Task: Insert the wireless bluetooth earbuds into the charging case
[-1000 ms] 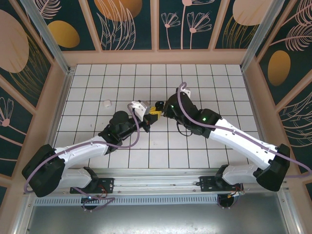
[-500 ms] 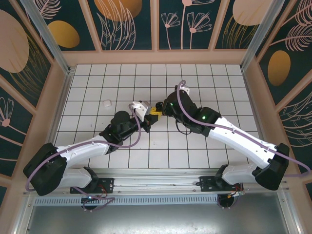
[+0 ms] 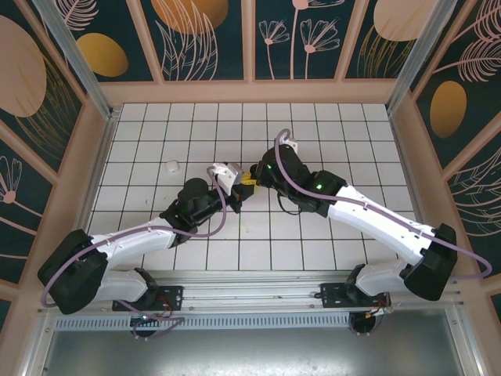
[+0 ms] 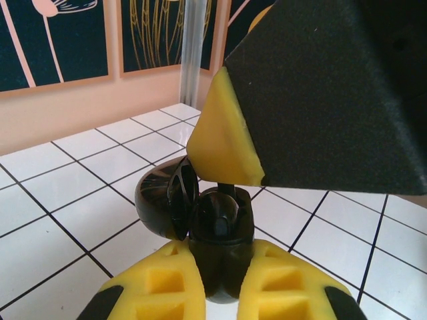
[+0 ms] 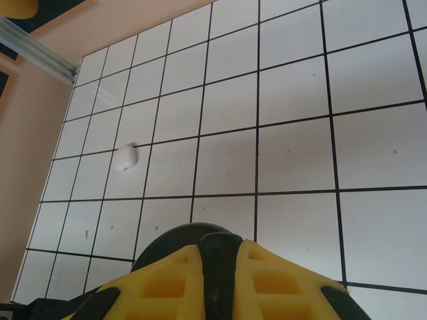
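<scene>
The black charging case (image 4: 220,230) stands upright between my left gripper's (image 4: 220,260) yellow fingers, which are shut on it. Its lid (image 4: 160,200) hangs open to the left. From above, my right gripper (image 5: 220,250) is shut on a black earbud (image 5: 220,273). In the left wrist view the earbud's stem (image 4: 227,189) reaches down from the right gripper's yellow fingertip (image 4: 223,143) into the case's mouth. In the top view the two grippers meet at mid-table, left gripper (image 3: 239,188) and right gripper (image 3: 254,174) tip to tip.
A small white rounded object (image 3: 171,165) lies on the white tiled table (image 3: 329,133), left of the grippers, and also shows in the right wrist view (image 5: 125,158). Wooden walls and aluminium posts fence the table.
The right arm's wrist has shifted slightly to the left over the left gripper. The left arm holds the case still.
</scene>
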Motion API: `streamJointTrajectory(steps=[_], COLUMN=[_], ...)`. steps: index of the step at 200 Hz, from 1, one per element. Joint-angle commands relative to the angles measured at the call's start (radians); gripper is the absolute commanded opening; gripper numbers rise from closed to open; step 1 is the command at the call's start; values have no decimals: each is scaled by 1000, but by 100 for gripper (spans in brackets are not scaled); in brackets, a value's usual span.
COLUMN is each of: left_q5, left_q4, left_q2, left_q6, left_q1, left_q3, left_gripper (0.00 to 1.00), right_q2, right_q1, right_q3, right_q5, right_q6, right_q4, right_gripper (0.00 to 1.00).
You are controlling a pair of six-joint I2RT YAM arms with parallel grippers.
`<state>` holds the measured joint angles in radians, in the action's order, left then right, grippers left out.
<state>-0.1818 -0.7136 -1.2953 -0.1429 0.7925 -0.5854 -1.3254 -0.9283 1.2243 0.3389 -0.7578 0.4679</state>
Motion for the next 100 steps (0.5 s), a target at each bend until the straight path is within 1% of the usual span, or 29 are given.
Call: streamJointTrajectory(steps=[1, 100], left_q5=[-14, 2], left_q4=[-40, -52], left_q2=[8, 10], left_q6=[-12, -25], left_q1=[6, 5], left_q3=[-16, -18], left_gripper=[0, 0], right_q2=[-11, -4], right_q1=[2, -19], right_q3=[12, -20], right_q5=[-27, -76], right_q6=[18, -6], right_q4=[-26, -11], right_gripper=[13, 16])
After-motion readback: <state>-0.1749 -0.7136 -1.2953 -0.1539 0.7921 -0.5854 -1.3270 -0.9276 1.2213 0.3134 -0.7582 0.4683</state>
